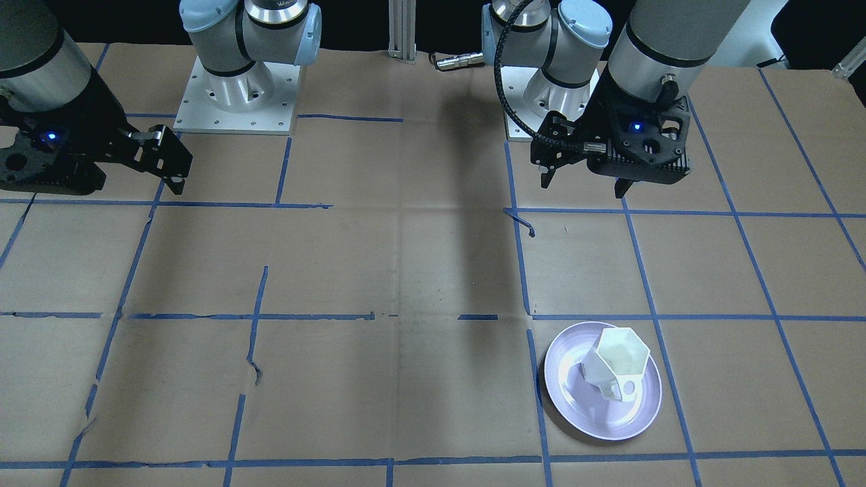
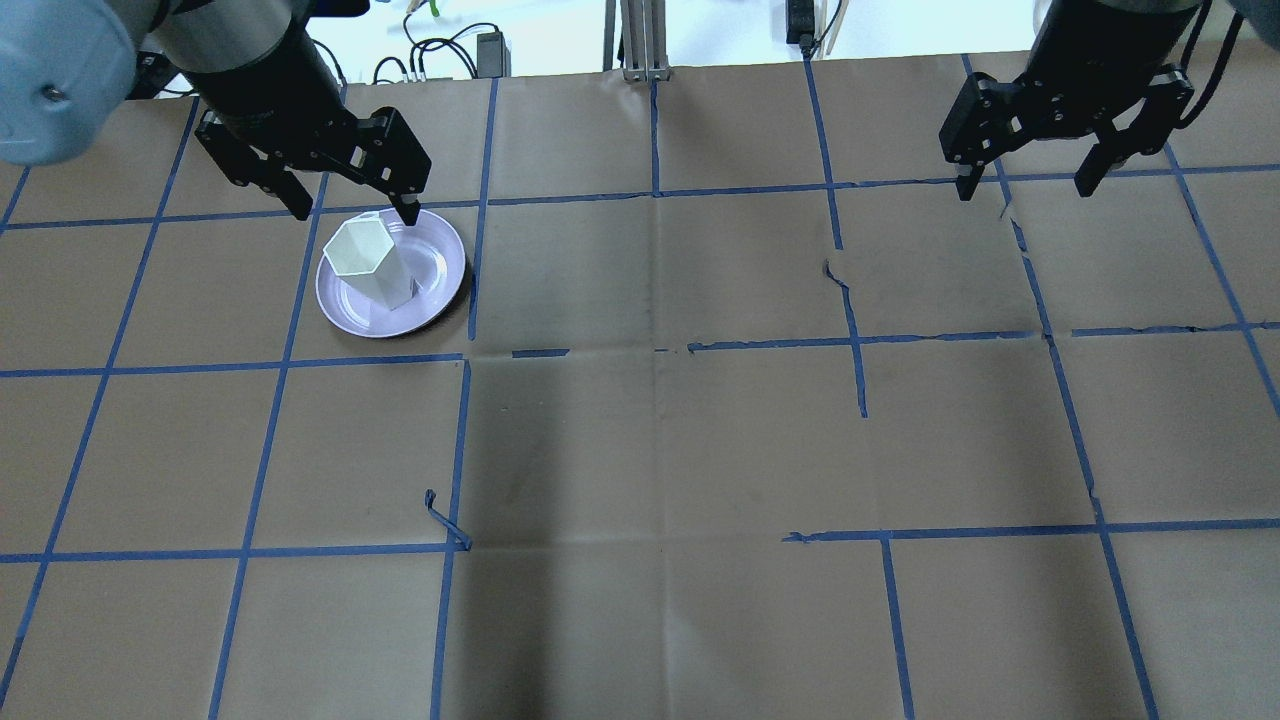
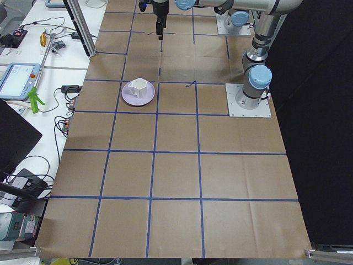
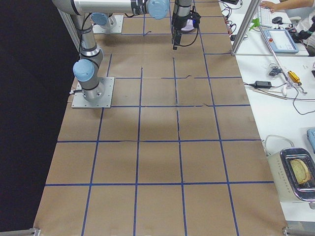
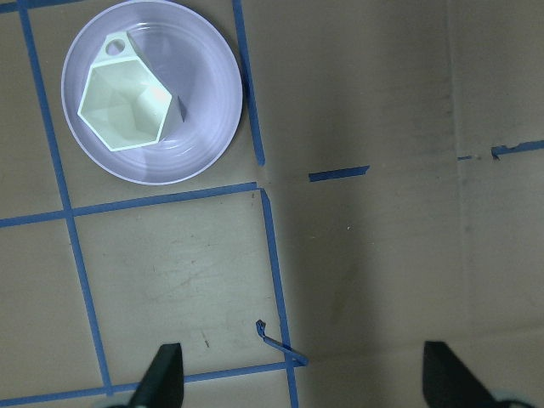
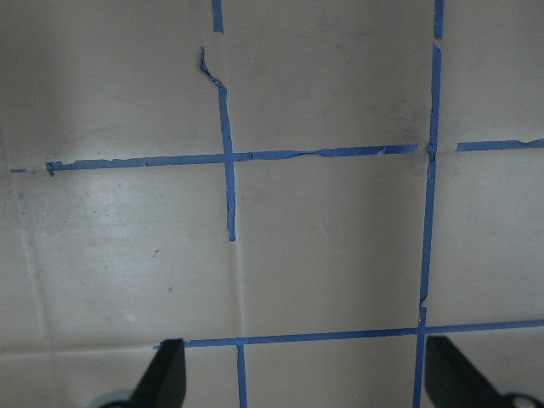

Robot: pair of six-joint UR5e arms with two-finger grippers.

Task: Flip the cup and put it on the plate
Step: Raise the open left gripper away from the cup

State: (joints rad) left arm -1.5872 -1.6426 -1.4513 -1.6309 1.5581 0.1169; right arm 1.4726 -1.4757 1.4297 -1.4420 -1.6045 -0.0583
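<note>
The white faceted cup point(image 1: 614, 363) stands upright, hexagonal mouth up, on the pale lavender plate point(image 1: 575, 399). Both also show in the overhead view, the cup point(image 2: 368, 262) on the plate point(image 2: 440, 275), in the left wrist view, the cup point(image 5: 124, 105) on the plate point(image 5: 204, 102), and in the exterior left view point(image 3: 139, 88). My left gripper point(image 1: 586, 182) is open and empty, raised well above the table and back from the plate toward the robot's base; it shows in the overhead view point(image 2: 352, 210) too. My right gripper point(image 2: 1025, 185) is open and empty, high over bare table far from the plate.
The table is covered in brown paper with a blue tape grid point(image 2: 655, 345). The two arm bases point(image 1: 237, 95) stand at the robot's side. Desks with cables, tools and a metal tray point(image 4: 298, 174) lie beyond the far table edge.
</note>
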